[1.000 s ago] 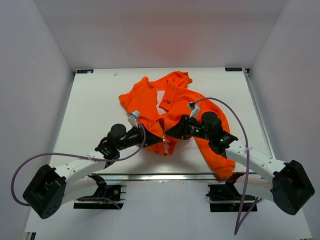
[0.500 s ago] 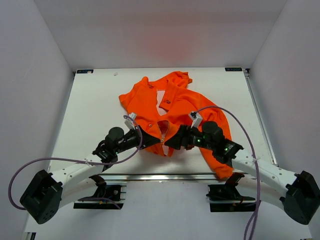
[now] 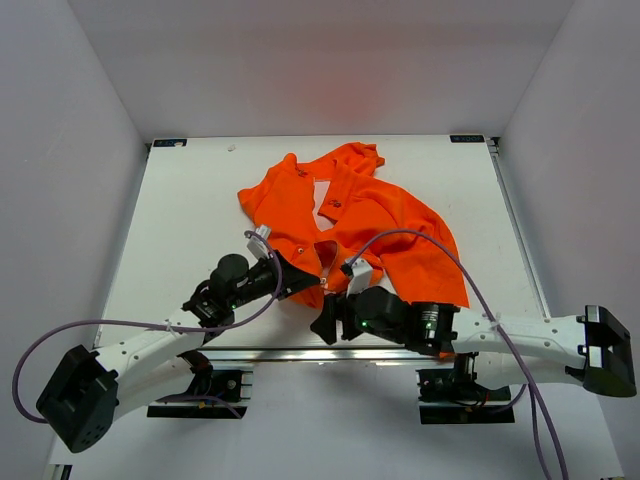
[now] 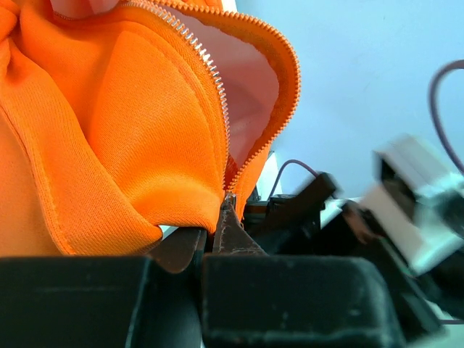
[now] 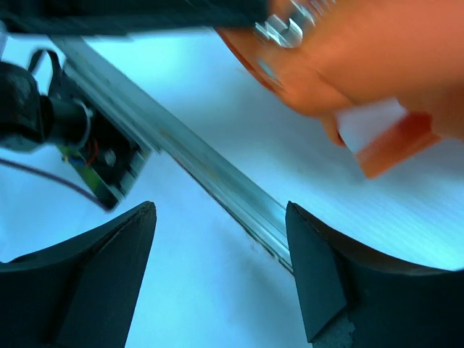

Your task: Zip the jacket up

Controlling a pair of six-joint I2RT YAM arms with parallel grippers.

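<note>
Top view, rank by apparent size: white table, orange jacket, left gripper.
1. White flat table top
2. Bright orange fabric jacket
3. Black two-finger left gripper, clearly the smallest

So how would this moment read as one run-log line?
left gripper: shut on jacket hem | right gripper: open, empty | zipper: unzipped

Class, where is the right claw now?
In the top view, the right claw sits open at the table's near edge, just clear of the jacket's hem, beside the left claw.
</note>
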